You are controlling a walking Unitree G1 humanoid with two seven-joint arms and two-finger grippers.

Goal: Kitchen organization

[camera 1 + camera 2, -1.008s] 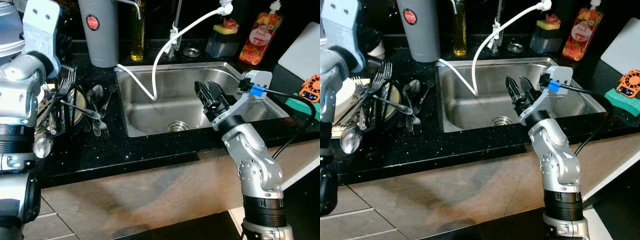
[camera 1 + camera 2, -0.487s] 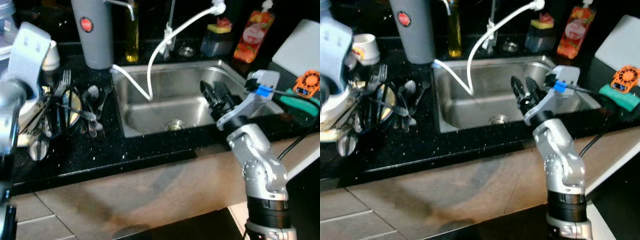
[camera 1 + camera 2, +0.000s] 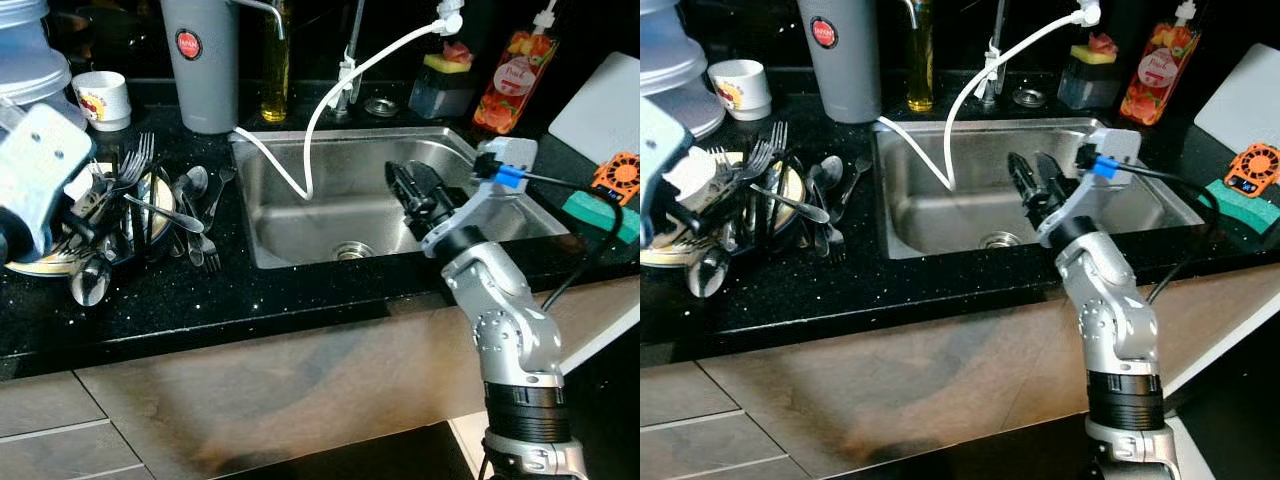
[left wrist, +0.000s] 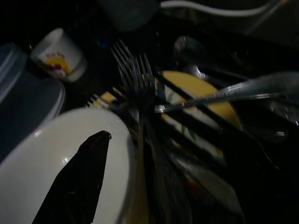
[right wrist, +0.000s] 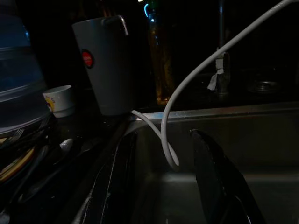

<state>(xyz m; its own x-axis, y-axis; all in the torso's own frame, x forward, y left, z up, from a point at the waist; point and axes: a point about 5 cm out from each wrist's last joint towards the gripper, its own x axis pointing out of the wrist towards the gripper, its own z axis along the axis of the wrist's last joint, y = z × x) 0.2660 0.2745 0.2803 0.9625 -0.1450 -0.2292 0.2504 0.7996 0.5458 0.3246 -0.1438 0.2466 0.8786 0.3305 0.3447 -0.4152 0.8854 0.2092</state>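
Black fingers of the right gripper hang spread apart over the steel sink, holding nothing; left gripper, spread unclear, above cutlery.

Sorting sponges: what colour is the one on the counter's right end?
Green sponge, clearest in the right eye view.

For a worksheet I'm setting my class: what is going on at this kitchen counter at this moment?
A humanoid robot stands at a black counter with a steel sink. Its right gripper hangs open and empty over the sink basin, pointing toward a white hose that loops down into it. Its left gripper hovers over a pile of dirty dishes left of the sink: forks and spoons heaped on plates. It holds nothing yet. A grey pitcher stands behind the pile.
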